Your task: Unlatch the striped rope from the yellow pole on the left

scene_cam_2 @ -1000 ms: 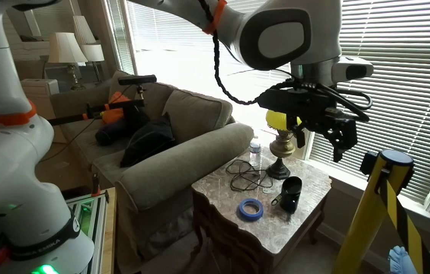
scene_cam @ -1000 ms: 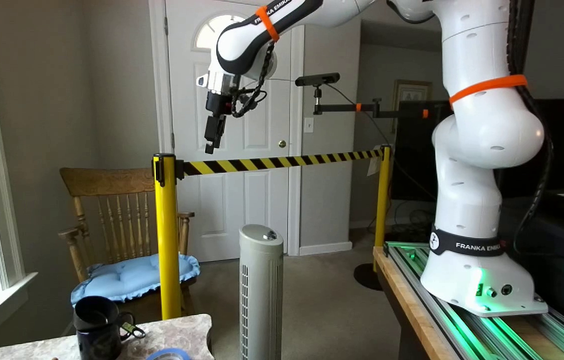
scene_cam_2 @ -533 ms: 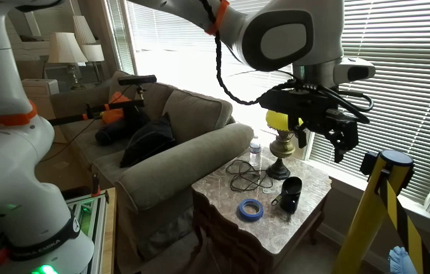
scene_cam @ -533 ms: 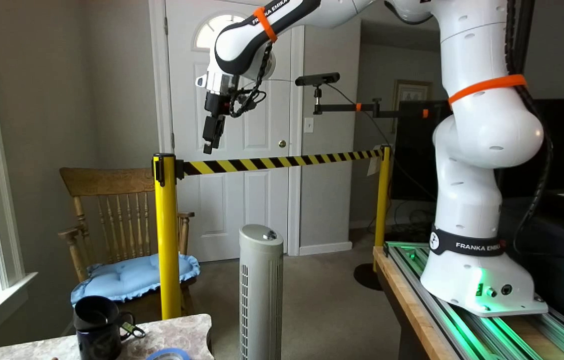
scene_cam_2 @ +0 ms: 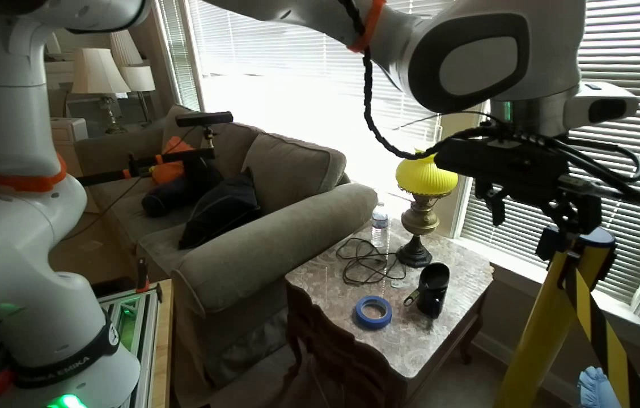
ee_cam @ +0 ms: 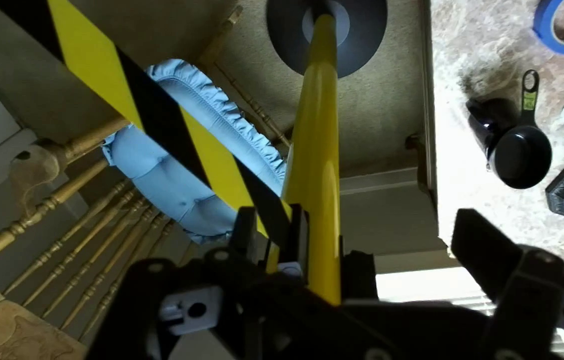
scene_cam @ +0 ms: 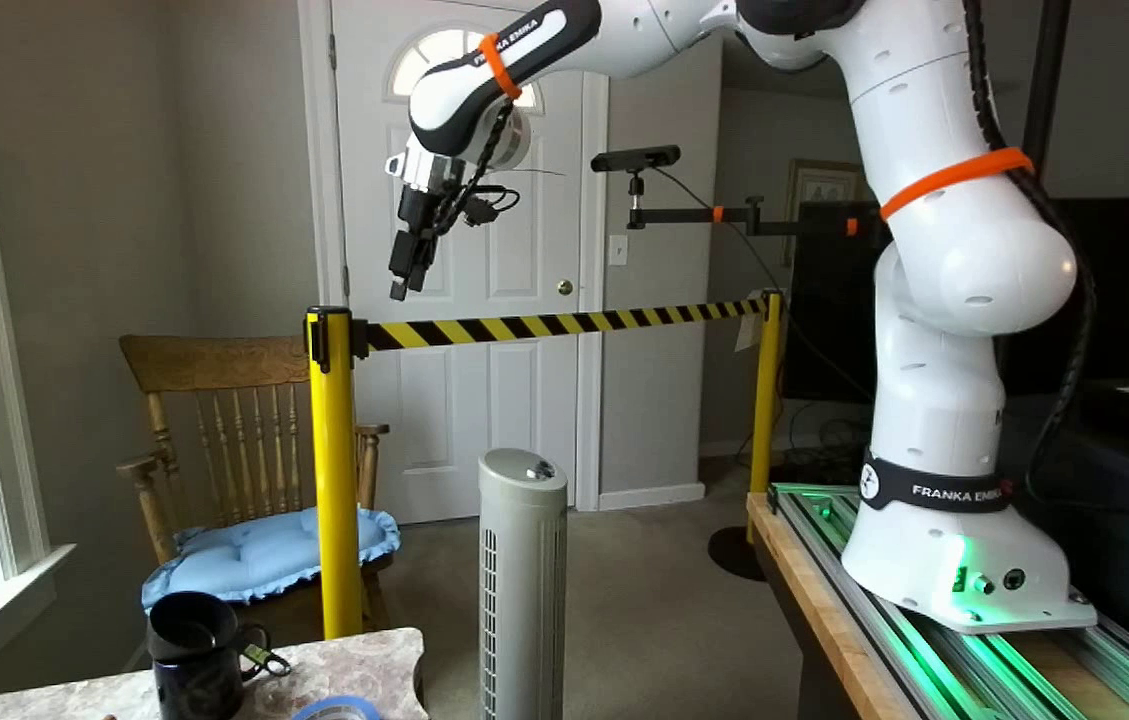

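wrist view | end effector [ee_cam: 356,235] hides yellow pole [ee_cam: 317,150] top | striped rope [ee_cam: 162,116] cropped

A yellow-shaded lamp [scene_cam_2: 420,218] and what sits around it.
On its marbled surface [scene_cam_2: 410,345] I spot a water bottle [scene_cam_2: 380,226] just beside the lamp, a black mug [scene_cam_2: 432,290] near it, blue tape [scene_cam_2: 373,324] farther from it; well apart stands a wooden chair [scene_cam: 219,362] with a blue cushion [scene_cam: 244,560].

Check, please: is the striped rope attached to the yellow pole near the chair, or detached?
Attached: in both exterior views, the striped rope reaches the black fitting at the top of the yellow pole.
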Robot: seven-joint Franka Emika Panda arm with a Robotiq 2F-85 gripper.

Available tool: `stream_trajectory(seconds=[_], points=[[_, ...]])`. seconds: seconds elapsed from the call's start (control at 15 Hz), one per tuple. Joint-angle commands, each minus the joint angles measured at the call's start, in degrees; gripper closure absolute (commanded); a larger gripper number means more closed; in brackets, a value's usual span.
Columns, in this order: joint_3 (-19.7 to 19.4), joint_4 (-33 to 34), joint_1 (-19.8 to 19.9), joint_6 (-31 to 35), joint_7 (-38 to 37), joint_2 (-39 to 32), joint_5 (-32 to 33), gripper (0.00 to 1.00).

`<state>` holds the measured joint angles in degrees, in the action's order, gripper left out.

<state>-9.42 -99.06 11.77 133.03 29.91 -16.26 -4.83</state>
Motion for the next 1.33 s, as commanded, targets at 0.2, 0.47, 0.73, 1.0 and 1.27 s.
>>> stream_trajectory(seconds=[0.2,0.47,0.73,1.0,1.27], points=[[3.2,12.7,3.9,-0.6,0.8,-12.0,0.2,0.0],[5.5,17.3,6.2,-0.8,2.6,-16.5,-0.7,0.0],[7.0,20.4,7.5,-0.6,2.7,-19.2,-0.7,0.26],[8.8,23.0,8.7,-1.8,3.4,-20.7,-1.6,0.54],[10.3,24.8,9.3,-2.8,5.9,-21.6,-2.2,0.58]])
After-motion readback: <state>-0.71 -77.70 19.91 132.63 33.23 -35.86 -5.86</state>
